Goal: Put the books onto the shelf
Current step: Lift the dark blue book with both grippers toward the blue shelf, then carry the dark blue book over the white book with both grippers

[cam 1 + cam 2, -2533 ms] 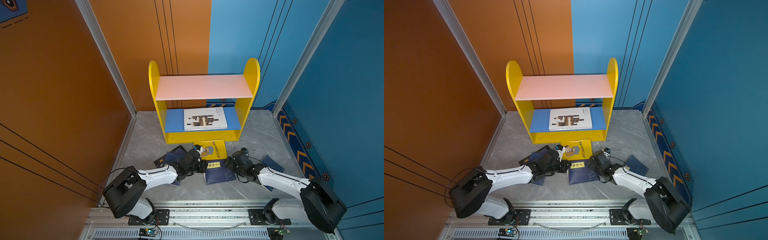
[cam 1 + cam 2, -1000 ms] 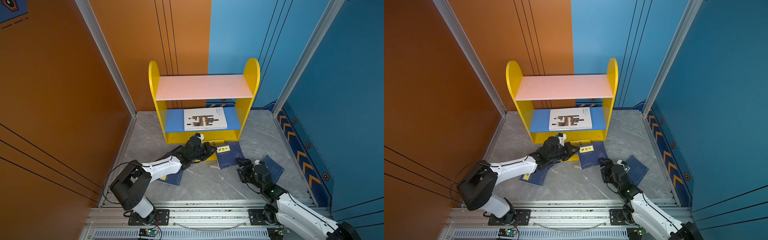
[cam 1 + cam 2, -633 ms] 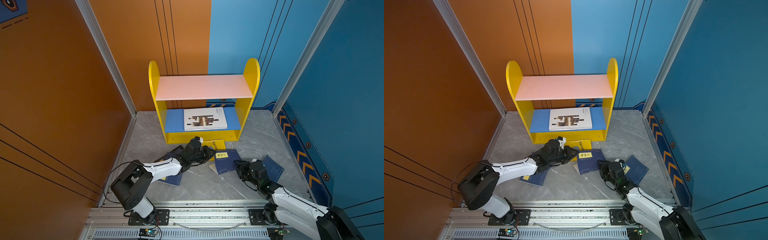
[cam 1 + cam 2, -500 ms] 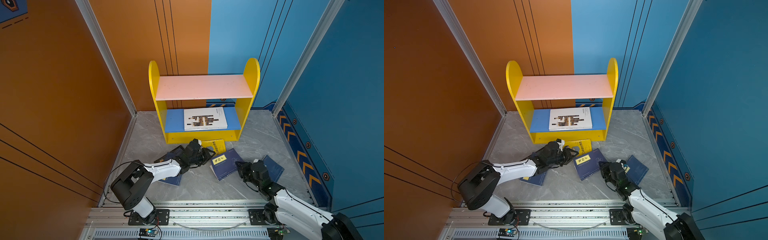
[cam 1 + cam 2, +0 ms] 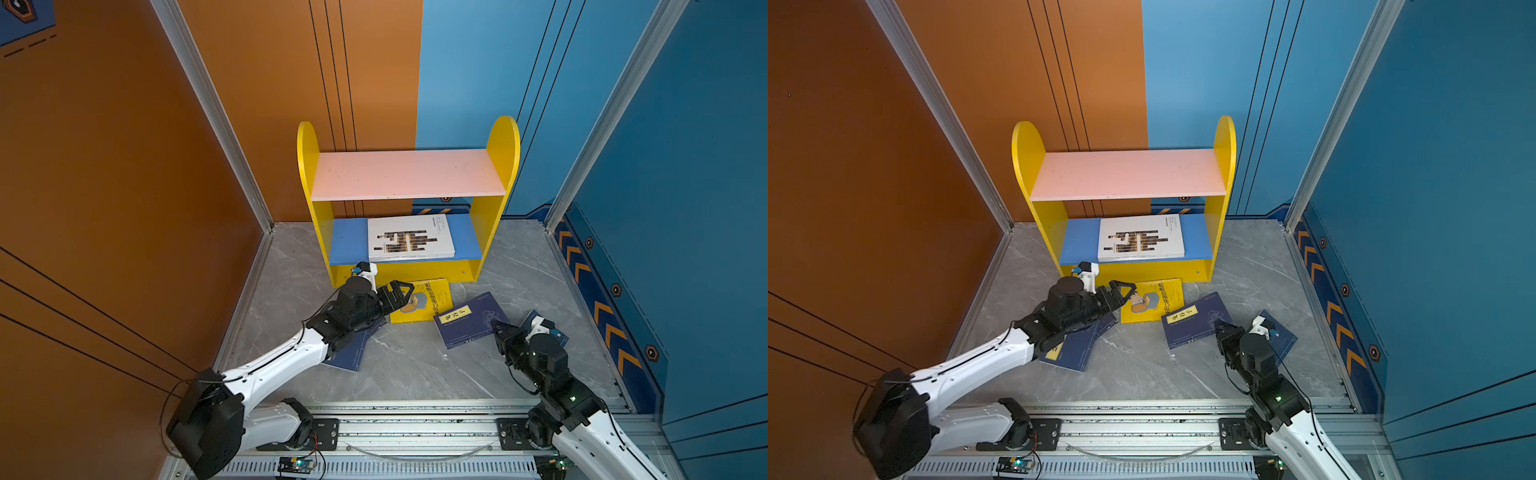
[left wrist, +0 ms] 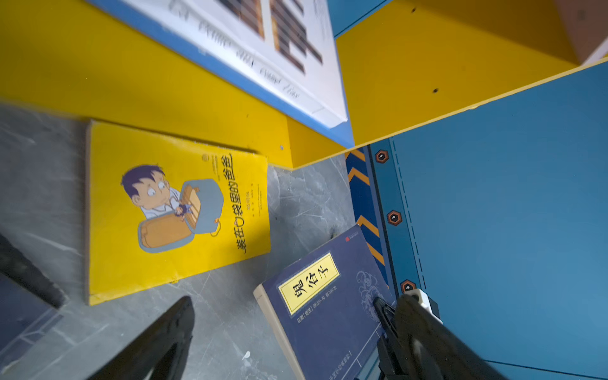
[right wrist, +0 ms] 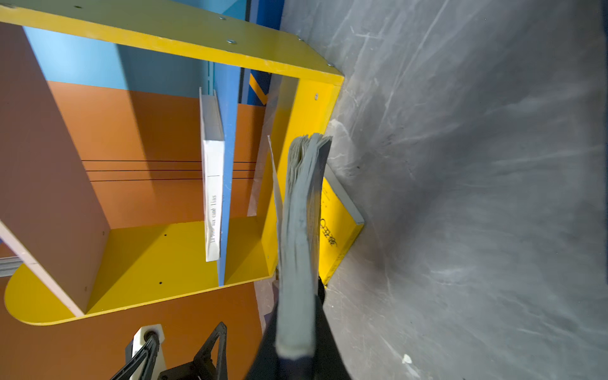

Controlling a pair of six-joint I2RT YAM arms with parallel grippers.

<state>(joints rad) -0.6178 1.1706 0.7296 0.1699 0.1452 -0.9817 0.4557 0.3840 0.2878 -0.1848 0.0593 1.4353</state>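
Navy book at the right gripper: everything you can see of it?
The navy book is a thin paperback, dark blue cover up, with a yellow title label carrying black characters, a faint pale drawing and a small red mark at one corner. It seems to lie askew on the grey floor in front of the shelf, beside the yellow book. The right gripper is shut on its edge; its pages fan slightly.

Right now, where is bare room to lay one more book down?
The pink upper board is all bare between the yellow sides. On the blue lower board, strips lie free either side of the white book. Crowded: floor before the shelf, with yellow book, navy book.
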